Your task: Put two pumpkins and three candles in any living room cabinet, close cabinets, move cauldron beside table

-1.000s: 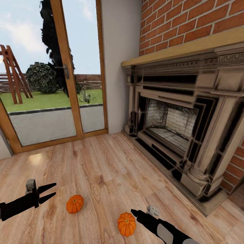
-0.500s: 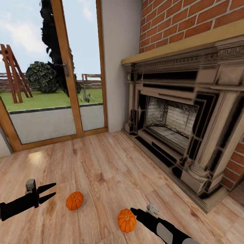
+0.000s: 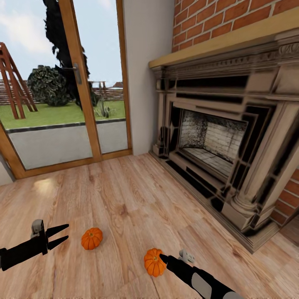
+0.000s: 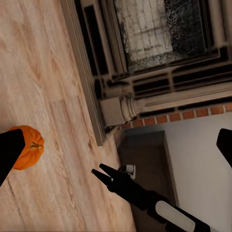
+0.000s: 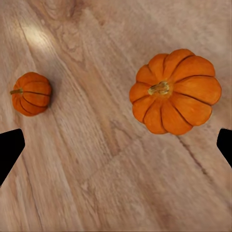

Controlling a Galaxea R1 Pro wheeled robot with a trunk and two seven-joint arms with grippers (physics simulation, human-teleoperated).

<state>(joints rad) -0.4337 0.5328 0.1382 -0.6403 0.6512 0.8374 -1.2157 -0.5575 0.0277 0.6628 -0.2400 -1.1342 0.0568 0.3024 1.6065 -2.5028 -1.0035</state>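
Right hand (image 3: 162, 258) fingers spread, empty, over near pumpkin (image 3: 153, 262) | second pumpkin (image 3: 91, 238) at 10 o'clock | judged light, rigid, ribbed; grip across flanks.

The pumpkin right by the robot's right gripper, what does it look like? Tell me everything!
The pumpkin is small, round and bright orange, with deep ribs and a short brownish stem on top. It sits upright on the wooden floor. The right gripper is right beside it with open jaws, not holding it.
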